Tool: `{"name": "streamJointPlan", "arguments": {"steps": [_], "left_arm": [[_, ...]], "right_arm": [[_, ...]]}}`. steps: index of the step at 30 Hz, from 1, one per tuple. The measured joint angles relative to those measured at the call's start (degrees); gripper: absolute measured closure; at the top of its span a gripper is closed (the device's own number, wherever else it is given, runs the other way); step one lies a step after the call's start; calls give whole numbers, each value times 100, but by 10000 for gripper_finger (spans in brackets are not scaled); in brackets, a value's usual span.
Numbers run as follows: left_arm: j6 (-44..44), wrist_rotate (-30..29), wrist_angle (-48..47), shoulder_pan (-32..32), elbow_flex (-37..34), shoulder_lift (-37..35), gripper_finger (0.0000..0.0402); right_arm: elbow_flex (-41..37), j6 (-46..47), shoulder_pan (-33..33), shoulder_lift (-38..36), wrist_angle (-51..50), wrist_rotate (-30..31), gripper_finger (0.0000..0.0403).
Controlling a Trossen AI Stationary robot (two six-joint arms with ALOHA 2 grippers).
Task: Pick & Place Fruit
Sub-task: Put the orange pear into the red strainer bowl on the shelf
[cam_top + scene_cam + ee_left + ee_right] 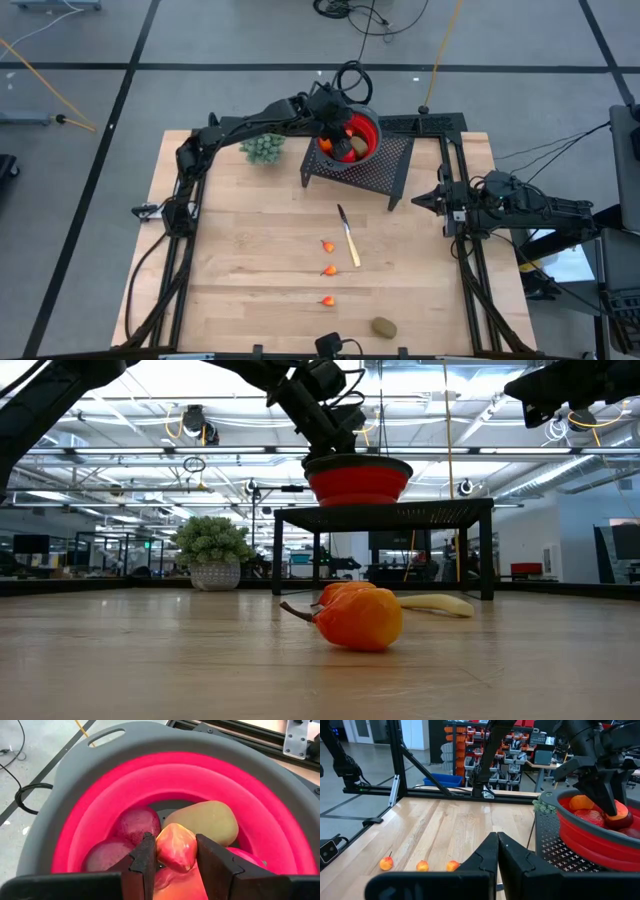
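My left gripper [338, 130] reaches down into a red bowl with a grey rim [75, 795], shut on a red-orange-yellow oblong fruit [175, 847]. The bowl [368, 128] stands on a black mesh stand [385, 165]. In the bowl lie a dark red ball [137, 822] and a brownish-green oval [207, 820]. Three tiny orange bits [328, 270] and another brownish-green oval [383, 327] lie on the table. My right gripper [497, 852] is shut and empty at the table's right edge [420, 200]. My left gripper pinches the oblong fruit by its two opposite sides [161, 851] between its two fingers [144, 862]. The fingers come from above, pointing down into the bowl. The fruit sits just over the other fruit; I cannot tell whether its hidden lower end rests on them.
A slim yellow-handled knife [348, 237] lies mid-table beside the orange bits. A pale green knobbly bunch [263, 148] sits left of the stand. Bare wood lies on the table's left and near-right parts. A black frame borders the right and far edges.
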Motion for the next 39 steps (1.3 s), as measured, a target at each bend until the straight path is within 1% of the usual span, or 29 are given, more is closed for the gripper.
{"name": "streamJointPlan", "arguments": {"steps": [5, 9, 13, 18, 24, 31, 34, 37, 39], "left_arm": [[0, 0, 2, 0, 0, 0, 273], [-8, -12, 0, 0, 0, 0, 239], [-22, -257, 3, 0, 0, 0, 203], [-159, -292, -27, 28, 104, -115, 176], [-545, -252, -367, -123, 127, -598, 172], [-656, -277, -720, -553, 127, -1000, 172], [-853, -305, -791, -741, 127, -1071, 172], [-1079, -483, -773, -933, 127, -1082, 172], [-1270, -655, -776, -1081, 127, -1082, 172]], "right_arm": [[0, 0, -1, 0, 0, 0, 399], [0, 0, 0, 0, 0, 0, 399], [0, 0, -1, 0, 2, 0, 399], [0, 16, 0, 0, 5, -24, 399], [0, 379, 0, 0, 11, -26, 399], [0, 391, -1, 0, 23, -44, 399], [0, 393, 0, 7, 24, -44, 399], [0, 416, 0, 9, 20, -44, 399], [0, 596, 0, 9, 13, -44, 399]]}}
